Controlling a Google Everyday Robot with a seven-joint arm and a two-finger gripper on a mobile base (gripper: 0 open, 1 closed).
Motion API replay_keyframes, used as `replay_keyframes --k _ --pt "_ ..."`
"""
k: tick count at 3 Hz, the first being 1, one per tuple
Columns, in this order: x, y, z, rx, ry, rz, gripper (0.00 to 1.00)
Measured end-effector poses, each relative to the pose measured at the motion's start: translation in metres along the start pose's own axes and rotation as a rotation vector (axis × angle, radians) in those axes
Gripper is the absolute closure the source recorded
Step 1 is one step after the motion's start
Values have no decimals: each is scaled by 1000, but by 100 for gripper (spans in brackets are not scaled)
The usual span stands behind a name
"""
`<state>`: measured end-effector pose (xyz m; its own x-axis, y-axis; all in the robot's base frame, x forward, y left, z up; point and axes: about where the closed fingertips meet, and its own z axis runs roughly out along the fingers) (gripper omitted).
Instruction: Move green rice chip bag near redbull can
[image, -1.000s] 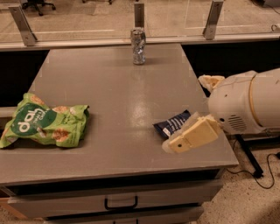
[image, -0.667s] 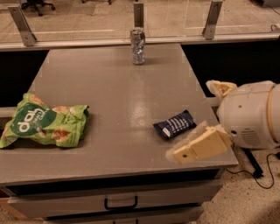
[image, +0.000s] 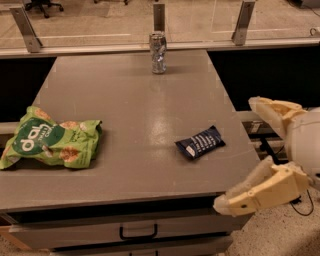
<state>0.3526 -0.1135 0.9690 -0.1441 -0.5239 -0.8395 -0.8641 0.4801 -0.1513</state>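
The end effector (image: 235, 154) has pulled back, off the front right corner of the counter (image: 125, 100). Its two fingers are spread wide and hold nothing. The green rice chip bag (image: 50, 145) lies flat at the left edge, not yet moved. A small blue packet (image: 200, 142) lies near the right side. The redbull can (image: 158, 52) stands far at the back. The arm probably has to swing left for the bag next.

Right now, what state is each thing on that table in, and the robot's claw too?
green rice chip bag: lying flat and crinkled at the left edge of the table, not held.
redbull can: standing upright at the far edge.
dark blue packet: lying flat near the front right.
drawer: shut.
gripper: open and empty, off the front right corner.
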Motion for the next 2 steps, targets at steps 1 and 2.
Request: replay_keyframes --k 1,2 --pt "11 12 10 -44 1 -21 0" --pt "11 12 10 -44 1 -21 0"
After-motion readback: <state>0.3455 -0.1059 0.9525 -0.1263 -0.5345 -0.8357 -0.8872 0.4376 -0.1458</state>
